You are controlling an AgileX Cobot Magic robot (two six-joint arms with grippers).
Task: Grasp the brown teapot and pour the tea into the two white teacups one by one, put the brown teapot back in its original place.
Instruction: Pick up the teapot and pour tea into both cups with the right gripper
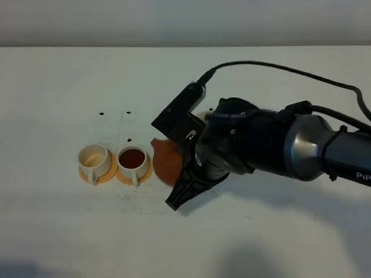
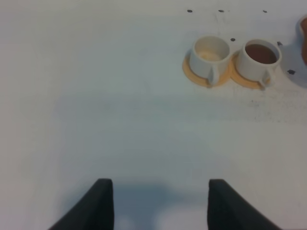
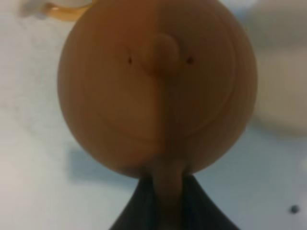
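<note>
My right gripper [image 1: 182, 187] is shut on the loop handle of the brown teapot [image 1: 164, 161] and holds it just right of the cups, spout towards them. The arm hides much of the pot. In the right wrist view the teapot [image 3: 158, 86] fills the frame, lid knob facing the camera, handle between the fingers [image 3: 139, 211]. The two white teacups stand on orange saucers: the left one [image 1: 95, 161] looks empty, the right one [image 1: 133, 161] holds brown tea. They also show in the left wrist view, the empty cup [image 2: 211, 53] and the filled cup [image 2: 260, 57]. My left gripper [image 2: 160, 206] is open and empty over bare table.
A sliver of the beige coaster [image 1: 203, 115] shows behind the right arm. Small dark marks [image 1: 115, 115] dot the white table behind the cups. The right arm and its cable span the right half of the exterior view.
</note>
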